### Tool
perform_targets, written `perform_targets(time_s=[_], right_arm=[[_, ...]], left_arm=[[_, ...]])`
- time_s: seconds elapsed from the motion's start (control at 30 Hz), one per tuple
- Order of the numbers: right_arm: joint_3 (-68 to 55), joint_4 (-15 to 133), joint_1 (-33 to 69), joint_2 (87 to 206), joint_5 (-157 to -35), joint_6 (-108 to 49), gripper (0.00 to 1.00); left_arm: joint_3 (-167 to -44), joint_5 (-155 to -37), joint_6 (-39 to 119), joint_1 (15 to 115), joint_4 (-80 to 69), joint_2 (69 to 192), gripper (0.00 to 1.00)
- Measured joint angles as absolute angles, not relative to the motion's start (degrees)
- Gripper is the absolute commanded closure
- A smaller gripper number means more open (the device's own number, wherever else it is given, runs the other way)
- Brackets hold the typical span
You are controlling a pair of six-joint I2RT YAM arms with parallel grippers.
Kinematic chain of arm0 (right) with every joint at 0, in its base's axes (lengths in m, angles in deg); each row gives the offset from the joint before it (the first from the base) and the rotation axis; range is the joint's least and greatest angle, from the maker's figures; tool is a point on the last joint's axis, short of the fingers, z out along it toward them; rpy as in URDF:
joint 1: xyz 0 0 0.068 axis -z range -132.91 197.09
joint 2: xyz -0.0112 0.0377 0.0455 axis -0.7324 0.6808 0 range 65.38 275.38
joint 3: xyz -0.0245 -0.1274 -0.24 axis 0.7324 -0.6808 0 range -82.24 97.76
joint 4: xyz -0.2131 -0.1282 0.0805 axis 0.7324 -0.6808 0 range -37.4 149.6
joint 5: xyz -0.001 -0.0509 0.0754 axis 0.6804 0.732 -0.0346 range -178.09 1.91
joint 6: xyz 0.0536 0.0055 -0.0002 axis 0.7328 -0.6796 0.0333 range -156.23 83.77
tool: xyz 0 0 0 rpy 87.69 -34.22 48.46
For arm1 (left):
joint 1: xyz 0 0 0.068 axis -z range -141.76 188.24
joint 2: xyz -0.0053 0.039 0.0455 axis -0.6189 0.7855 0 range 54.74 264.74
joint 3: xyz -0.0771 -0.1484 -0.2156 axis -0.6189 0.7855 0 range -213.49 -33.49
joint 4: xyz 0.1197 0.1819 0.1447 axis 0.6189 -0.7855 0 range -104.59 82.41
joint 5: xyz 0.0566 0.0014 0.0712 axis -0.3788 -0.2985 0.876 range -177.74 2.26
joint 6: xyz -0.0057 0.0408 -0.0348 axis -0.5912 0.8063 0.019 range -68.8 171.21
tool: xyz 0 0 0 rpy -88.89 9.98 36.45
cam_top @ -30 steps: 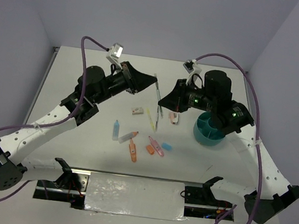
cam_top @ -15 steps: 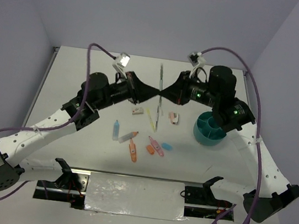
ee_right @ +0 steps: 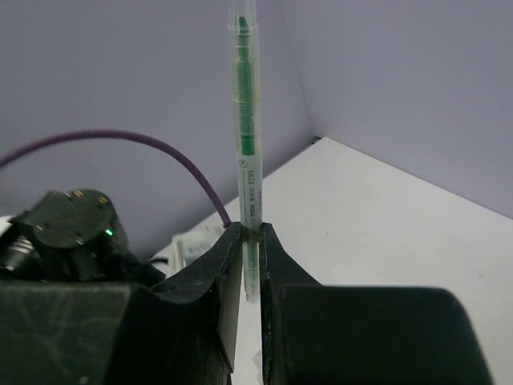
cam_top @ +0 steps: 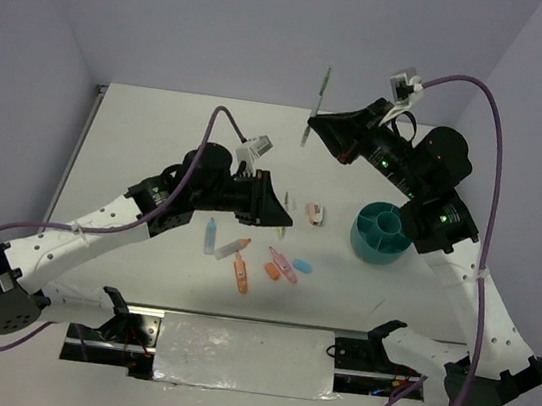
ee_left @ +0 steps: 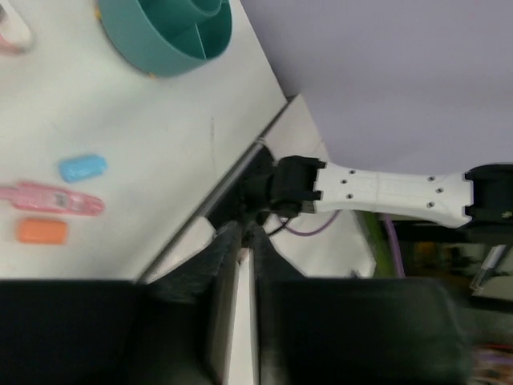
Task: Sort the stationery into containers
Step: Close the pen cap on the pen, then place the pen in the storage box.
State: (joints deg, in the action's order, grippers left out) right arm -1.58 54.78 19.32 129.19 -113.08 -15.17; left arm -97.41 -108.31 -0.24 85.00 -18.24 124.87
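White matte table (cam_top: pixel 160 127), grey metal rail (cam_top: pixel 76 155) along its left edge, crinkled silver sheet (cam_top: pixel 245 354) at its near edge, plain pale lilac walls (cam_top: pixel 276 22) on three sides, soft even light, faint shadows

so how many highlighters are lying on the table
3. One orange highlighter beside the light blue tube, a second orange highlighter just nearer the arms, a pink highlighter right of both. The left gripper may hide more beneath it.
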Motion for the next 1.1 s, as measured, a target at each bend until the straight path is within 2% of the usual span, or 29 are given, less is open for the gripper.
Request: perform_targets(time_s=[0.03,0.07,0.17,0.37,0.5,0.67,0.9,1.1], right_arm=[[-2.5,54.8,19.3,128.4,-112.2,-16.2,1.0],[-3.7,55.0,19.3,127.6,-111.5,-17.0,1.0],[-8.3,55.0,19.3,124.4,-108.7,-19.3,1.0],[-18.1,54.7,20.6,117.3,-102.8,-23.3,1.0],[-21.7,54.6,21.6,114.5,-99.3,-25.4,1.0],[-29.8,57.1,22.7,109.7,-88.3,-28.3,1.0],[-45.6,62.1,30.1,105.1,-73.1,-28.7,1.0],[-48.4,64.6,37.5,106.5,-72.0,-27.0,1.0]], left_arm=[[-98.9,-107.6,0.6,85.0,-19.5,124.9,0.55],[-100.4,-106.7,1.5,85.0,-20.6,124.9,0.4],[-104.1,-102.9,3.9,84.6,-25.4,124.9,0.24],[-103.8,-99.1,6.3,80.5,-33.0,124.1,0.15],[-102.4,-98.0,7.6,77.9,-36.8,121.9,0.13],[-102.4,-97.8,10.3,76.3,-39.8,119.3,0.12],[-102.4,-98.1,13.4,76.2,-43.0,115.6,0.1],[-99.3,-98.6,14.8,76.2,-44.4,111.6,0.07]])
